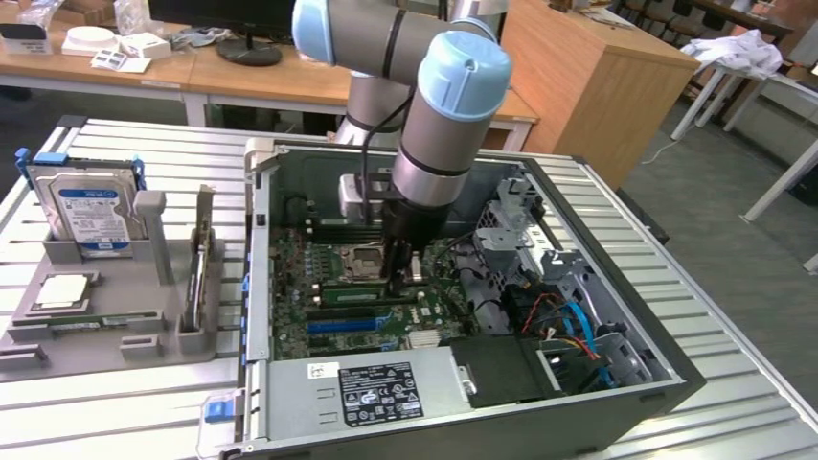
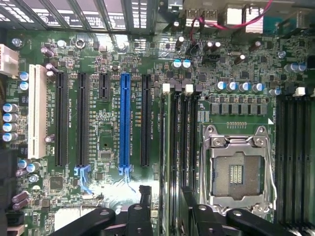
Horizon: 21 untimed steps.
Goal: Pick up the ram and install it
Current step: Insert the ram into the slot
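The board [image 2: 103, 132] was green, speckled with fine pale print and silver solder spots. Of its long slots, the blue slot [image 2: 125, 118] was bright, the white slot [image 2: 38, 110] plain and the black slots [image 2: 61, 118] dull. The capacitors [image 2: 238, 86] had blue-and-silver tops. The socket [image 2: 236, 172] had a silver frame round a dark middle. The end effector [image 2: 167, 219] was black. The ram [image 1: 352, 296] was a lighter green than the board. The arm [image 1: 442, 153] was grey with pale blue caps. The case [image 1: 652, 383] was dark grey, its label [image 1: 378, 393] black with white print. The cables [image 1: 578, 324] were blue and orange. The drive [image 1: 92, 206] had a blue-and-white label. The holder [image 1: 115, 316] was plain grey. The surface [image 1: 729, 307] was silver, ribbed in parallel stripes.
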{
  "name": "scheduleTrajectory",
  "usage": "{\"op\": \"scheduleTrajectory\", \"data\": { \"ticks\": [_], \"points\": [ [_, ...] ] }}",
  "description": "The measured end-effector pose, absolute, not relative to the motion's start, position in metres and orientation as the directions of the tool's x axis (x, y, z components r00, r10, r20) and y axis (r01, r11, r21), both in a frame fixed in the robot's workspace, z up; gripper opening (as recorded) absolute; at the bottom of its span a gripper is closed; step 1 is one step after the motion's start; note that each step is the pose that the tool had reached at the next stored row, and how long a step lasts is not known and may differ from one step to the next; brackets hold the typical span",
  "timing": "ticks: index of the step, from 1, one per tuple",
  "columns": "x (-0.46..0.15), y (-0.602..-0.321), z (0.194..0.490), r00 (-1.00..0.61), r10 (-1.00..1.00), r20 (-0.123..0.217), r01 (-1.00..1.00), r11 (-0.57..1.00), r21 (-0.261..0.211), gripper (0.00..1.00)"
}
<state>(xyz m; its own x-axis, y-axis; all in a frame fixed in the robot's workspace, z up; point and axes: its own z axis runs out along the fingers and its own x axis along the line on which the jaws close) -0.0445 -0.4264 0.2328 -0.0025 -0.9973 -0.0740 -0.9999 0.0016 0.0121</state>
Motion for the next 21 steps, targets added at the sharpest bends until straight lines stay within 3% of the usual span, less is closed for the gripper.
{"op": "scheduleTrajectory", "data": {
  "ticks": [21],
  "points": [
    [-0.044, -0.426, 0.246, -0.002, -0.997, -0.074, -1.0, 0.002, 0.012, 0.37]
  ]
}}
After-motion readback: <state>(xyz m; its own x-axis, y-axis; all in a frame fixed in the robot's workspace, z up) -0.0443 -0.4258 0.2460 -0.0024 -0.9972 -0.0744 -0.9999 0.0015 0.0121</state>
